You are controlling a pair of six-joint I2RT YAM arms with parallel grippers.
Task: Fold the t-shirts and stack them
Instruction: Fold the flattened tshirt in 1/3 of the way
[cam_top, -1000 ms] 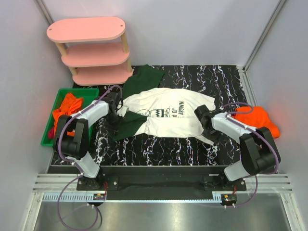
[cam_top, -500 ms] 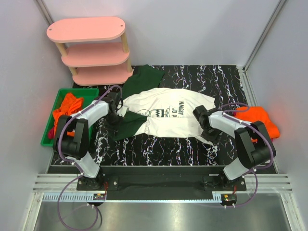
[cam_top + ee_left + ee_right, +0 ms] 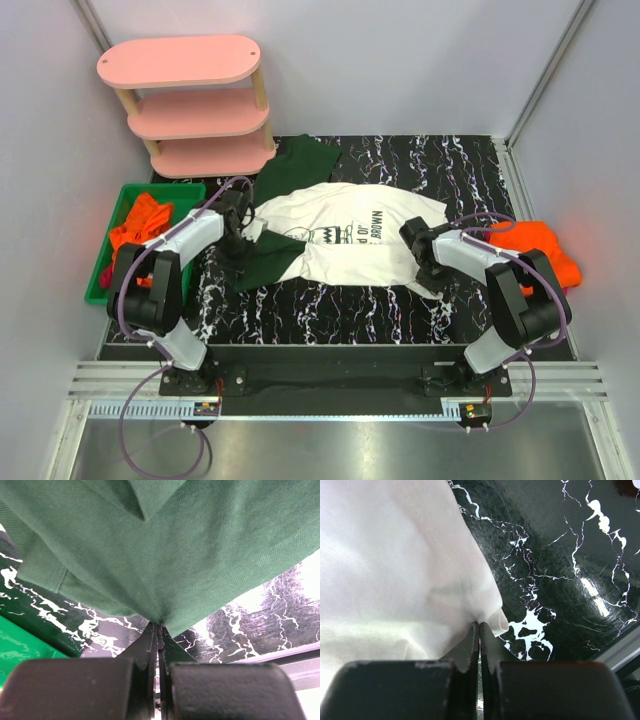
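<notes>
I am pinching the green sleeve (image 3: 165,545) of the white t-shirt (image 3: 350,235) in my left gripper (image 3: 159,626), jaws together on a thin fold just ahead of my fingertips. My right gripper (image 3: 479,625) is clamping the shirt's white edge the same way. Both bites are looking shallow. If I am pulling unevenly, cloth may be slipping out, or dragging across the table (image 3: 330,305) and bunching.
</notes>
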